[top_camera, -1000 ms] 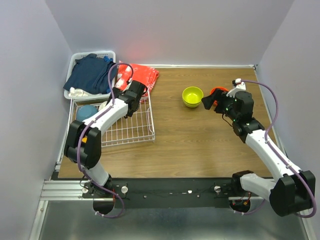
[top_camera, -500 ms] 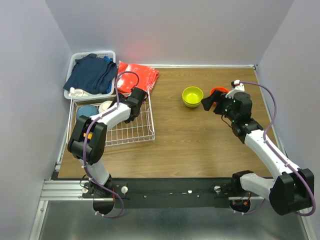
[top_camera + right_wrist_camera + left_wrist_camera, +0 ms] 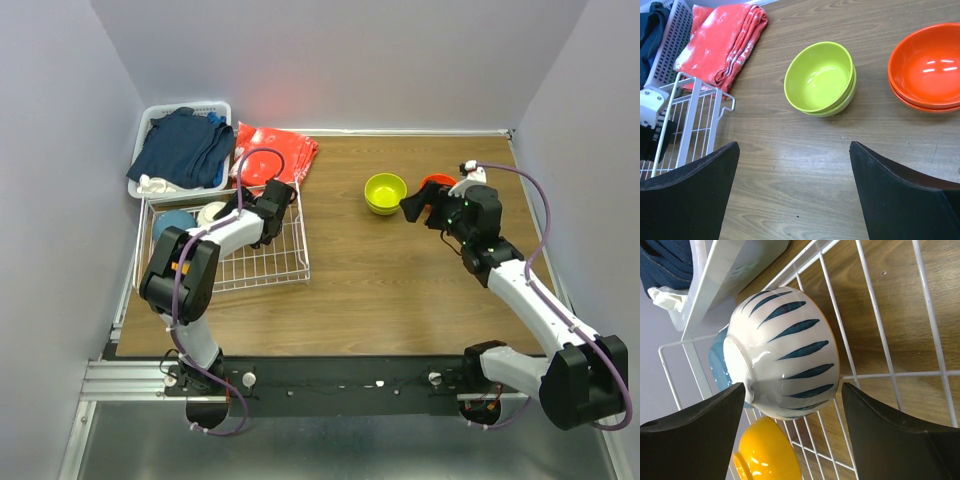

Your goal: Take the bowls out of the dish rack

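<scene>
Since a second ago, the left arm has sunk a little lower at the dish rack (image 3: 265,262), and the left pincer (image 3: 235,208) now sits over the bowls left there. The right arm has barely shifted.

Judging by how things lie, the job is a little past halfway. Two lime green bowls (image 3: 820,77) sit nested on the wooden table (image 3: 400,290), at the upper middle of the right wrist view. Two red-orange bowls (image 3: 927,67) are stacked just beside them, at the upper right. Three bowls are still in the rack: the white bowl (image 3: 785,350) with blue streaks, the blue bowl (image 3: 717,370) behind it, and the yellow-orange bowl (image 3: 765,452) at the bottom of the left wrist view.

The white bowl lies tipped on its side on the rack wires, at the centre of the left wrist view, directly between the left pincer's fingers. One fingertip (image 3: 737,390) meets it at the foot and the other at the rim, and the pincer is only starting to close on the bowl, which still rests in the rack.

The right pincer (image 3: 795,200) is spread wide and holds nothing. It hovers over bare table, with the green stack near and ahead of it.
</scene>
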Robot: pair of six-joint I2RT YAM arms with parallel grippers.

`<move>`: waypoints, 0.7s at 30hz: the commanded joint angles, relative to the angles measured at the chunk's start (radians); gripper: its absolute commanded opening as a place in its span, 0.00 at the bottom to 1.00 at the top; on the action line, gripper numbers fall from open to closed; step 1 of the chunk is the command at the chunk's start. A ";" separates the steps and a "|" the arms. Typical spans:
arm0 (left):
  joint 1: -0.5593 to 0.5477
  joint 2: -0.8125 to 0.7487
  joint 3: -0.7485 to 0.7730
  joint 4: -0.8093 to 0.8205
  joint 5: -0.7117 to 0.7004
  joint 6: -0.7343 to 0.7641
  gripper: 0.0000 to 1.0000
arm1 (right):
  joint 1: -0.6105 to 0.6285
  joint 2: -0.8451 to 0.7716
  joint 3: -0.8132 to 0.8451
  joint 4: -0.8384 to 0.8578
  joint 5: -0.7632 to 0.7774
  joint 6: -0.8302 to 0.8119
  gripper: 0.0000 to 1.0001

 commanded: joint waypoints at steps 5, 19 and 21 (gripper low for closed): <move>0.007 0.031 -0.025 0.060 -0.068 0.040 0.82 | 0.013 0.007 -0.019 0.042 0.030 -0.012 0.99; -0.057 0.021 -0.012 -0.008 -0.094 -0.002 0.53 | 0.016 0.001 -0.027 0.045 0.027 -0.012 0.98; -0.082 0.017 -0.015 -0.021 -0.108 -0.011 0.52 | 0.016 0.005 -0.025 0.045 0.027 -0.013 0.98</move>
